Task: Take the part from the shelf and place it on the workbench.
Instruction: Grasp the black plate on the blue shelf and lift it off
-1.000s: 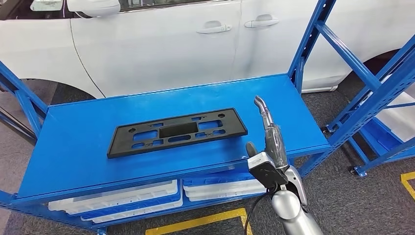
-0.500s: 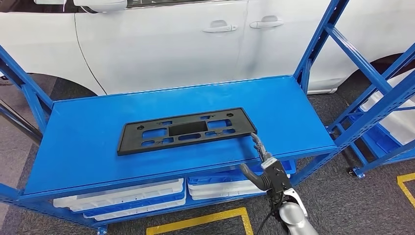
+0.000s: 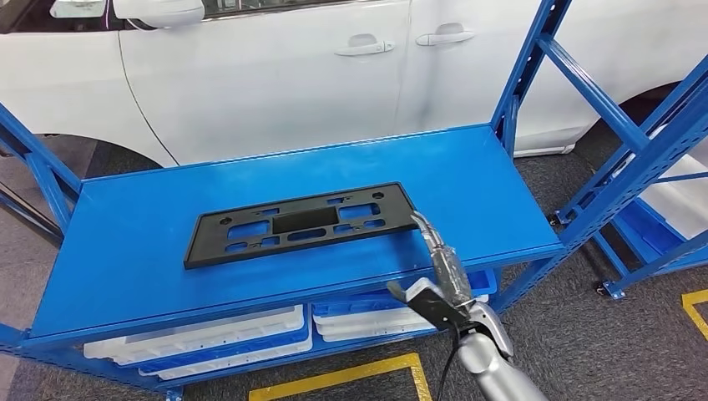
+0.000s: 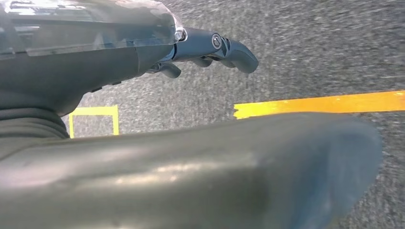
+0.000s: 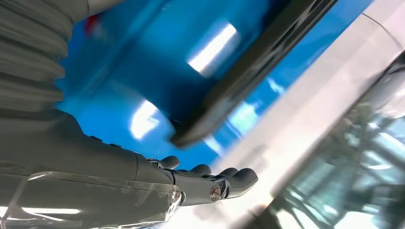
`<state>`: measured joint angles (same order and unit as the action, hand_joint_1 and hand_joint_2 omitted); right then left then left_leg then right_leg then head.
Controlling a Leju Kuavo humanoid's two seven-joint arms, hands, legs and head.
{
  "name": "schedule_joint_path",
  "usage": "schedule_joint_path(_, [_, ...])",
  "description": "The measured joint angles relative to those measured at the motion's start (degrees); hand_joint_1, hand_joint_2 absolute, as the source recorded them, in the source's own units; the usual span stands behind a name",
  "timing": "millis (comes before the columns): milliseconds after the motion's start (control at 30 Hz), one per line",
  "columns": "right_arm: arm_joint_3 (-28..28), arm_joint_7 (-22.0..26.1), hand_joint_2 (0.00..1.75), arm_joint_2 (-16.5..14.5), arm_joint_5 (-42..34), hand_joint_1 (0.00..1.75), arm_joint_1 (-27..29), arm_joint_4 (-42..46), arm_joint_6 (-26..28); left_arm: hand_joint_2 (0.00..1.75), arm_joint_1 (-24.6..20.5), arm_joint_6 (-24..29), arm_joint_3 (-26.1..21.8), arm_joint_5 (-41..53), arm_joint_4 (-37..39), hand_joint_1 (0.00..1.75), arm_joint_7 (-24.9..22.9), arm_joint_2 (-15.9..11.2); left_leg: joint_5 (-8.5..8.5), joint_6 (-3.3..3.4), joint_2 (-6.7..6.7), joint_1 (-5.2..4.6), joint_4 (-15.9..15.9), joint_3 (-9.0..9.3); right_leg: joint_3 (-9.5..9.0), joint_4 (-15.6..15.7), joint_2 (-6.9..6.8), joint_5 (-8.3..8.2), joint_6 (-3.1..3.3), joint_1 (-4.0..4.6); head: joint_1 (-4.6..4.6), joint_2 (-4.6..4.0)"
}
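Right hand [image 3: 440,269] reaches with fingers apart, holding nothing, fingertips at the black part's [image 3: 299,222] 3 o'clock end. That part lies flat on the blue shelf [image 3: 125,251]. Fingers may shove it away instead of hooking under; contact looks unclear.

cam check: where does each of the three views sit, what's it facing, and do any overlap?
Head view: high on the body, facing forward and down at the blue shelf, the black part and a white car; right hand reaches toward the part's end.
Left wrist view: behind the left hand, facing grey floor with yellow lines.
Right wrist view: behind the right hand, close to the part on the shelf.
Shared: head and right wrist views both show part, shelf, right hand.
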<state>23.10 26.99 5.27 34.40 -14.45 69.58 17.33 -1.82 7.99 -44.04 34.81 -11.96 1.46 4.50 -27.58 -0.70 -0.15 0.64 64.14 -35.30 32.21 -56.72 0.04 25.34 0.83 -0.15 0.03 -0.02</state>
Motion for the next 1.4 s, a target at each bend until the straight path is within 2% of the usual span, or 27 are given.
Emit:
schedule_joint_path(33, [1.30,-0.37,1.75,-0.36,3.01,0.00,-0.67,0.02,1.40,0.00,-0.12,-0.01,-0.16,0.11,0.00,0.00,0.03,0.04,1.15,0.22,0.00,-0.03,-3.38,1.61,0.10,-0.33,0.08,0.20,-0.23,0.10,0.00,0.01])
schedule_joint_path(67, [2.57,-0.85,1.75,-0.83,5.26,0.00,-1.38,0.03,2.15,0.00,-0.22,0.01,-0.31,0.16,0.00,0.00,0.04,0.12,1.65,0.49,0.00,-0.07,-5.46,2.54,0.22,-0.58,0.13,0.32,-0.48,0.19,0.01,0.01])
schedule_joint_path(200, [7.33,-3.09,1.75,-2.46,10.17,0.00,-4.33,-0.19,2.18,0.00,-0.28,0.03,-0.64,0.58,0.00,0.00,-0.03,0.48,2.05,1.76,-0.01,-0.13,-6.45,2.73,0.68,-1.32,0.18,0.82,-1.67,0.18,0.01,0.02])
schedule_joint_path(267, [9.19,-3.98,1.75,-2.91,11.84,0.00,-5.98,-0.78,1.75,0.00,-0.36,0.00,-0.74,0.85,0.00,0.00,-0.07,0.61,2.36,2.33,0.04,0.06,-6.75,2.77,2.56,-5.50,0.11,3.42,-2.29,-0.07,0.01,0.02])
schedule_joint_path(333, [10.59,-4.57,1.75,-3.26,13.26,0.00,-7.15,-1.84,1.64,0.00,-0.42,-0.07,-0.92,1.14,0.00,0.00,-0.08,0.64,2.42,2.47,0.02,0.03,-6.74,2.59,6.31,-13.31,0.08,7.05,-2.75,-0.28,0.01,0.01])
schedule_joint_path(367, [11.23,-4.82,1.75,-3.44,13.84,0.00,-7.55,-2.52,1.68,0.00,-0.40,-0.11,-1.03,1.28,0.00,0.00,-0.09,0.65,2.42,2.48,0.00,0.01,-6.73,2.53,7.90,-16.47,0.08,8.01,-2.89,-0.36,0.01,0.00])
schedule_joint_path(400, [11.87,-5.02,1.75,-3.64,14.38,0.00,-7.92,-3.25,1.73,0.00,-0.37,-0.12,-1.14,1.43,0.00,0.00,-0.10,0.66,2.42,2.47,-0.04,0.00,-6.71,2.52,8.64,-17.74,0.07,7.89,-2.93,-0.41,0.01,0.00])
schedule_joint_path(433, [12.46,-5.20,1.75,-3.83,14.82,0.00,-8.37,-3.94,1.77,0.00,-0.35,-0.13,-1.23,1.59,0.00,0.00,-0.11,0.67,2.40,2.44,-0.08,-0.01,-6.69,2.57,8.23,-16.63,0.07,6.63,-2.85,-0.44,0.01,0.01])
schedule_joint_path(500, [13.75,-5.48,1.75,-4.41,15.52,0.00,-9.82,-5.47,1.81,0.00,-0.36,-0.14,-1.41,1.96,0.00,0.00,-0.14,0.72,2.32,2.30,-0.13,-0.05,-6.68,2.76,4.71,-8.98,0.08,2.39,-2.27,-0.38,0.01,0.01])
schedule_joint_path(567, [15.21,-5.82,1.75,-5.44,16.15,0.00,-11.75,-7.43,2.06,0.00,-0.48,-0.16,-1.53,2.39,0.00,0.00,-0.12,0.81,2.24,1.83,-0.11,-0.20,-6.61,2.75,1.62,-2.26,0.03,0.01,-1.57,-0.04,0.01,0.01])
schedule_joint_path(633, [16.68,-6.53,1.75,-6.72,17.03,0.00,-13.37,-9.97,2.76,0.00,-0.60,-0.20,-1.60,2.83,0.00,0.00,-0.07,0.86,2.28,1.11,-0.09,-0.21,-6.70,2.67,1.02,-0.64,0.00,-0.08,-1.05,0.33,0.01,0.02])
schedule_joint_path(700, [18.06,-7.67,1.75,-8.21,18.27,0.00,-14.66,-12.77,3.85,0.00,-0.66,-0.22,-1.67,3.16,-0.01,0.00,0.01,0.84,2.07,0.40,-0.07,-0.12,-6.65,2.71,0.82,-0.12,0.02,-0.41,-0.41,0.19,0.01,0.02])
schedule_joint_path(733, [18.70,-8.33,1.75,-9.08,18.86,0.00,-15.44,-14.26,4.47,0.00,-0.68,-0.25,-1.73,3.29,-0.02,0.00,0.05,0.81,1.34,0.10,-0.06,-0.09,-5.66,2.31,0.67,0.24,0.00,-0.61,-0.03,0.05,0.00,0.02])
schedule_joint_path(767, [19.31,-8.99,1.75,-10.03,19.32,0.00,-16.32,-15.90,5.08,0.00,-0.70,-0.32,-1.80,3.41,-0.02,0.00,0.09,0.79,-0.02,-0.17,-0.06,-0.07,-3.42,1.29,0.54,0.56,-0.03,-0.78,0.29,-0.10,-0.01,0.02])
schedule_joint_path(833, [20.23,-9.91,1.75,-11.82,19.62,0.00,-18.05,-19.54,6.18,0.00,-0.72,-0.51,-1.95,3.66,-0.01,0.00,0.08,0.77,-3.75,-0.59,-0.06,0.06,4.25,-2.43,0.56,0.65,-0.11,-0.82,0.63,-0.06,-0.01,0.02])
schedule_joint_path(867, [20.53,-10.16,1.75,-12.62,19.52,0.00,-18.78,-21.52,6.67,0.00,-0.69,-0.58,-2.01,3.81,0.00,0.00,0.00,0.76,-5.02,-0.78,-0.06,0.09,7.89,-4.28,0.62,0.58,-0.12,-0.80,0.67,-0.02,-0.01,0.02])
schedule_joint_path(900, [20.77,-10.28,1.75,-13.35,19.35,0.00,-19.50,-23.53,7.18,0.00,-0.63,-0.62,-2.07,3.97,0.00,0.00,-0.09,0.73,-5.24,-0.92,-0.05,0.11,9.84,-5.36,0.66,0.46,-0.13,-0.75,0.69,0.00,-0.01,0.02])
schedule_joint_path(933, [20.93,-10.38,1.75,-14.07,19.16,0.00,-20.25,-25.46,7.64,0.00,-0.57,-0.60,-2.17,4.13,-0.01,0.00,-0.22,0.67,-4.25,-1.02,-0.05,0.15,9.41,-5.27,0.68,0.29,-0.12,-0.66,0.65,-0.01,-0.01,0.02])
schedule_joint_path(967, [21.04,-10.49,1.75,-14.74,18.98,0.00,-21.05,-27.24,8.04,0.00,-0.54,-0.54,-2.31,4.27,-0.01,0.00,-0.37,0.58,-2.32,-1.07,-0.04,0.22,6.64,-4.02,0.69,0.04,-0.09,-0.51,0.56,-0.06,-0.01,0.02])
schedule_joint_path(1000, [21.09,-10.62,1.75,-15.38,18.88,0.00,-21.88,-28.79,8.34,0.00,-0.55,-0.43,-2.46,4.37,-0.01,0.00,-0.49,0.49,-0.18,-1.07,0.00,0.32,2.41,-2.05,0.72,-0.29,-0.06,-0.28,0.40,-0.07,-0.01,0.02])
schedule_joint_path(1067, [21.13,-11.07,1.75,-16.47,18.83,0.00,-23.52,-31.43,8.74,0.00,-0.68,-0.21,-2.81,4.43,-0.01,0.00,-0.67,0.39,2.15,-0.66,-0.07,0.34,-4.19,1.08,1.01,-1.06,0.03,0.15,-0.10,0.16,0.00,0.02])
schedule_joint_path(1100, [21.16,-11.39,1.75,-16.95,18.89,0.00,-24.23,-32.69,8.92,0.00,-0.72,-0.13,-2.97,4.43,-0.01,0.00,-0.71,0.38,2.33,-0.32,-0.14,0.31,-5.48,1.63,1.18,-1.29,0.06,0.25,-0.34,0.30,0.01,0.02])
schedule_joint_path(1200, [21.39,-13.05,1.75,-18.24,19.62,0.00,-25.87,-36.41,9.53,0.00,-0.65,-0.08,-3.36,4.51,-0.01,0.00,-0.62,0.37,2.48,0.84,-0.24,0.26,-5.77,1.59,1.41,-1.54,0.10,0.38,-1.13,0.29,0.01,0.01])
schedule_joint_path(1267, [21.68,-14.53,1.75,-18.91,20.45,0.00,-27.00,-38.53,9.79,0.00,-0.70,-0.10,-3.48,4.77,-0.01,0.00,-0.49,0.32,2.75,1.52,-0.18,0.42,-6.10,1.61,2.68,-4.32,0.08,2.25,-1.75,0.10,0.01,0.02])
schedule_joint_path(1367, [22.35,-16.71,1.75,-19.49,21.80,0.00,-28.21,-41.48,10.24,0.00,-0.84,-0.22,-3.54,5.30,-0.01,0.00,-0.30,0.28,2.85,1.88,-0.16,0.43,-6.15,1.46,7.99,-15.32,0.03,7.25,-2.43,-0.19,0.01,0.02])
schedule_joint_path(1400, [22.57,-17.39,1.75,-19.60,22.17,0.00,-28.39,-42.38,10.34,0.00,-0.83,-0.24,-3.56,5.45,-0.02,0.00,-0.27,0.27,2.84,1.89,-0.18,0.42,-6.13,1.45,9.23,-17.72,0.03,7.75,-2.51,-0.22,0.01,0.02])
